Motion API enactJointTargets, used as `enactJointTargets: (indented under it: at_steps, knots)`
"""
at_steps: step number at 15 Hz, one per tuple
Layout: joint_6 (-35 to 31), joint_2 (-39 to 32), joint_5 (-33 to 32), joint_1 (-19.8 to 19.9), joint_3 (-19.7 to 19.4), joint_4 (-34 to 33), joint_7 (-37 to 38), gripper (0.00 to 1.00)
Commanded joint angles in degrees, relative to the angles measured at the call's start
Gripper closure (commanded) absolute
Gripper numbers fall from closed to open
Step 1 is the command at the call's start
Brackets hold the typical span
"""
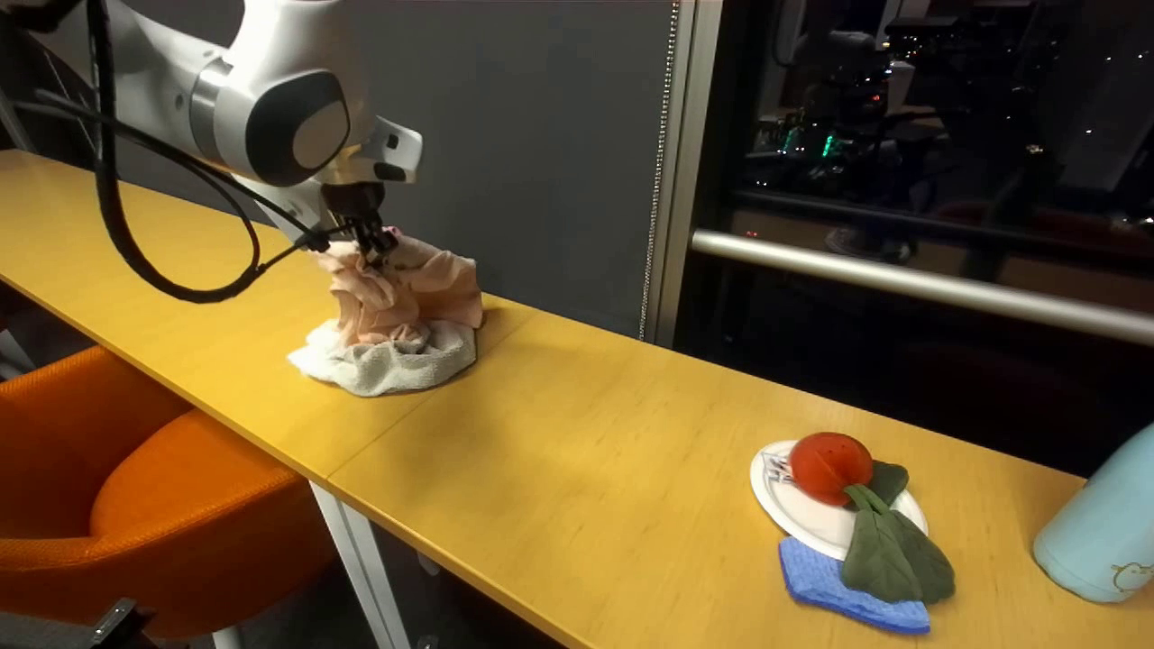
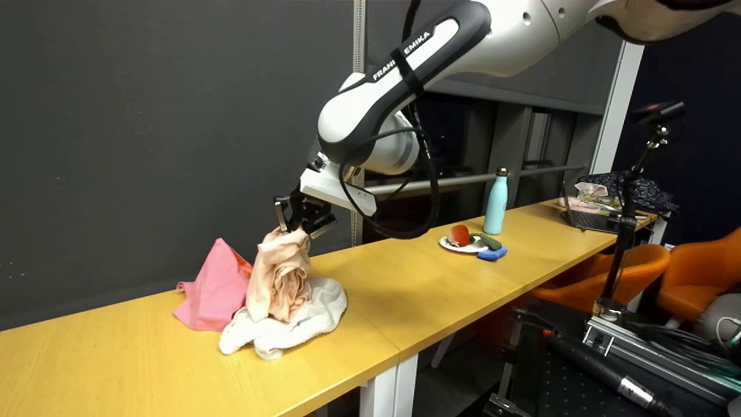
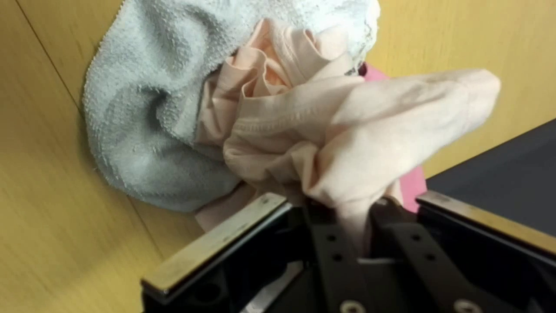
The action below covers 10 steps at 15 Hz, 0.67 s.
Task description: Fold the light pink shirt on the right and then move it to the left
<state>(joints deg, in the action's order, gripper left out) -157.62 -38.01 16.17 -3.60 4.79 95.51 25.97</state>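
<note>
The claw (image 3: 347,211) is clamped on a bunch of the light pink shirt (image 3: 382,126), which hangs crumpled beneath it; the shirt's lower folds reach down onto a rumpled white towel (image 3: 160,108) on the table (image 1: 577,469); in an exterior view a deeper pink cloth (image 2: 214,289) stands peaked just beside the shirt; well apart along the table, a white plate (image 1: 805,523) holds a round red thing (image 1: 829,464), with green leaves (image 1: 883,559) lying across its edge and over a blue sponge (image 1: 820,577); a light blue bottle (image 2: 496,205) stands upright near the plate.
</note>
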Motion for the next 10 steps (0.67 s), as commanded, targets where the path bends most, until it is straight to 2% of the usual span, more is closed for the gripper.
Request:
enactJointTargets:
  at_steps: [1,4,5,6,10]
  knots:
    - [-1.33,-3.27,2.84,1.62,2.15,-1.51,-5.26,0.96]
    - [-0.93,-4.20,3.73,2.31,2.79,-1.75,-7.10,0.96]
    - [-0.80,-4.22,3.83,2.38,2.77,-1.71,-7.22,0.61]
    - [-0.81,-4.26,4.00,2.59,2.95,-1.72,-7.59,0.60]
    - [0.72,-2.41,4.62,3.57,3.23,-0.88,-8.01,0.32]
